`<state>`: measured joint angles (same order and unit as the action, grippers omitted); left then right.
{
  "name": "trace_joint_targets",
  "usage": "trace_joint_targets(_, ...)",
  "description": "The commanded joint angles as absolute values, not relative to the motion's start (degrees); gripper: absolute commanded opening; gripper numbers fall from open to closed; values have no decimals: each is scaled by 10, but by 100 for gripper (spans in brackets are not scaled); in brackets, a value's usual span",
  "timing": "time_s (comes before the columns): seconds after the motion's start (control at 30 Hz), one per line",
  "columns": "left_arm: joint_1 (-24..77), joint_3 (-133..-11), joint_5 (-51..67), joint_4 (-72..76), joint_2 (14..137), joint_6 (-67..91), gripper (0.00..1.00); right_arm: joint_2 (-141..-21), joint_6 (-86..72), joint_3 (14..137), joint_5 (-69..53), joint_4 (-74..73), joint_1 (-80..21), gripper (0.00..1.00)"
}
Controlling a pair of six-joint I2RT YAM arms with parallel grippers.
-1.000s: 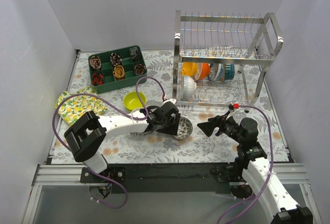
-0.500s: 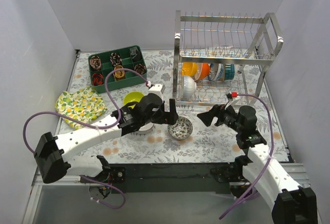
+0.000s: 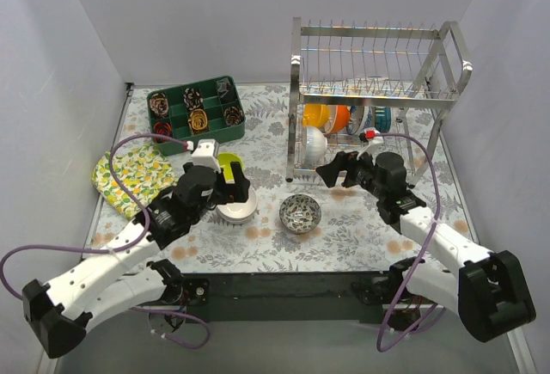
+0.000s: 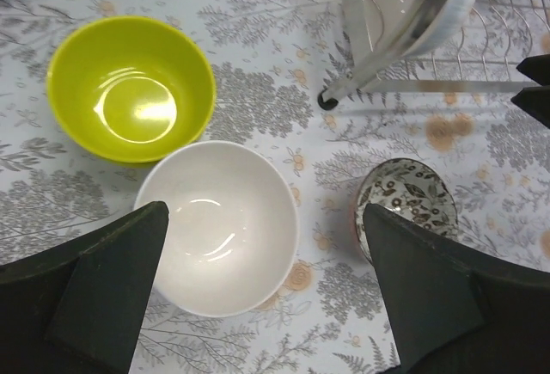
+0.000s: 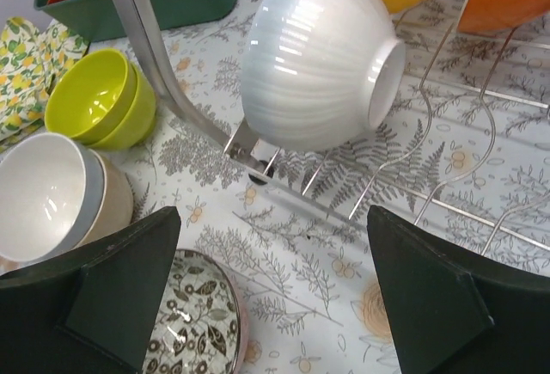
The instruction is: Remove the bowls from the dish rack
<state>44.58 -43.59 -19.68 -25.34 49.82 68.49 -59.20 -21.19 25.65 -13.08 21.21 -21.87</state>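
The chrome dish rack [image 3: 378,90] stands at the back right. Its lower tier holds a white ribbed bowl [image 3: 315,144] [image 5: 318,56], a yellow bowl [image 3: 315,115], an orange bowl [image 3: 340,119] and a blue-patterned bowl [image 3: 371,119]. On the table lie a lime-green bowl [image 4: 129,88], a white bowl [image 4: 216,226] stacked in a beige one [image 5: 116,206], and a dark floral bowl [image 3: 300,213] [image 4: 406,206]. My left gripper [image 3: 234,187] [image 4: 266,297] is open and empty above the white bowl. My right gripper [image 3: 331,172] [image 5: 275,297] is open and empty just in front of the rack's white ribbed bowl.
A dark green compartment tray [image 3: 196,114] with small round items stands at the back left. A lemon-print cloth [image 3: 129,176] lies at the left. The rack's front leg [image 4: 378,47] stands next to the floral bowl. White walls enclose the table.
My left gripper has let go of the floral bowl, left it on the table, and drawn back left over the white bowl. My right gripper has moved up to the rack's white bowl.
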Motion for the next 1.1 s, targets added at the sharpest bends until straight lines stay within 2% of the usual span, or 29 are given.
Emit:
trace_joint_targets(0.0, 443, -396, -290, -251, 437, 650, 98, -630, -196, 309, -53, 280, -239, 99)
trace_joint_targets(0.27, 443, -387, -359, -264, 375, 661, 98, -734, -196, 383, -37, 301, -247, 99)
trace_joint_targets(0.83, 435, -389, -326, -265, 398, 657, 98, -865, -197, 439, -32, 316, -262, 99)
trace_joint_targets(0.97, 429, -388, -317, -262, 399, 657, 98, -872, -193, 442, -33, 316, -269, 93)
trace_joint_targets(1.07, 425, -388, -313, -261, 400, 656, 98, -865, -187, 442, -24, 316, -277, 82)
